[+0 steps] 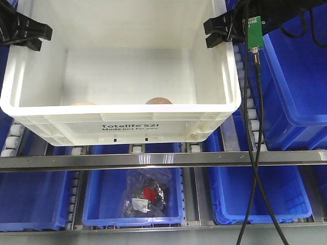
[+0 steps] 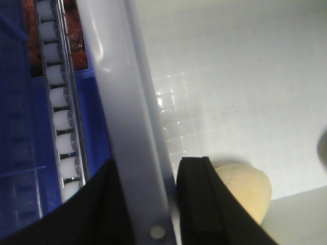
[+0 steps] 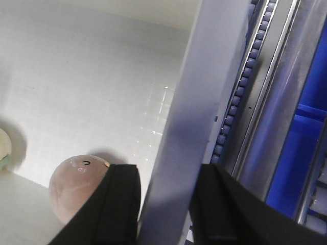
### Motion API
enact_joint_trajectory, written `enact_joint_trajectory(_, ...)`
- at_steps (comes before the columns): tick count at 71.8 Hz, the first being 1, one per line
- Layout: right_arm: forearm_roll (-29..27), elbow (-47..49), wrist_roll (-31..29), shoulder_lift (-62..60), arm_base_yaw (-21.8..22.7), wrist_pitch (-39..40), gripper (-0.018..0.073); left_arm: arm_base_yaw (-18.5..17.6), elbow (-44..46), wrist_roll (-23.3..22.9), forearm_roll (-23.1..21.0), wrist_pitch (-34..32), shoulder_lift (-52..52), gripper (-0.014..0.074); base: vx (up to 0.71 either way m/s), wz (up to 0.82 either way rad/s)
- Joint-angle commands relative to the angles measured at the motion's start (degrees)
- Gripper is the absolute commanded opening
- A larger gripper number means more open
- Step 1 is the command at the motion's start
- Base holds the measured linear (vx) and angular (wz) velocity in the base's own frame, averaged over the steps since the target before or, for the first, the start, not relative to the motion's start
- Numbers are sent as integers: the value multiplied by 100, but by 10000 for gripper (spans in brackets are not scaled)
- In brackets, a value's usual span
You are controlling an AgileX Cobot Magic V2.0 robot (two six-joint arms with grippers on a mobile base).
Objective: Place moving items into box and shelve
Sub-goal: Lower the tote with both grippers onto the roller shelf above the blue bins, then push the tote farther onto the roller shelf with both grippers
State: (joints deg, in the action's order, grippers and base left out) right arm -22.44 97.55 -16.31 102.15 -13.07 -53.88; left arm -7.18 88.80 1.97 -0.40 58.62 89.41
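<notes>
Exterior front-facing view: the large white rectangular plastic tote (image 1: pixel 122 122) with a ribbed rim and black print "Totelife 521 Made just for you" sits on a roller shelf (image 1: pixel 163 158) with a metal front rail. At its left rim the black left pincer (image 1: pixel 28 31) clamps the side wall; the left wrist view shows one finger (image 2: pixel 204 204) inside the wall and the other outside, pinching the tote's rim. Inside, by the front wall, the top of the pale cream-yellow rounded fruit (image 1: pixel 83 103) shows on the left, and the top of the dull reddish-brown rounded fruit (image 1: pixel 157 100) lies near the middle, the two well apart. In the left wrist view the cream fruit lies just beside the inner finger. At the right rim the black right pincer (image 1: pixel 220 31) grips the other side wall the same way, pinching the rim between its fingers (image 3: pixel 120 204), with the reddish-brown fruit just beside the inner one. A black cable (image 1: pixel 254 153) hangs down past the tote's right front corner, crossing the rail. Blue plastic bins (image 1: pixel 291 76) stand to the right and below; the middle lower one holds a clear bag of small parts (image 1: pixel 145 196).
</notes>
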Motion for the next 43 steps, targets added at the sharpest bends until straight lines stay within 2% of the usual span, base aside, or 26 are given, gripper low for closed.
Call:
enact_joint_trajectory(1, -1371, 258, -209, -403, -208, 491, -3, -188, 217, 139, -859, -921, -170, -1, 0, 0)
enact_joint_trajectory(22, -1307, 258, -215, -403, -208, 484, -3, -188, 217, 122, -876, -903, 136, -1, 0, 0)
enact_joint_trajectory(43, -991, 258, -222, -403, -208, 495, -3, -188, 217, 126, -924, -1057, 347, -1, 0, 0)
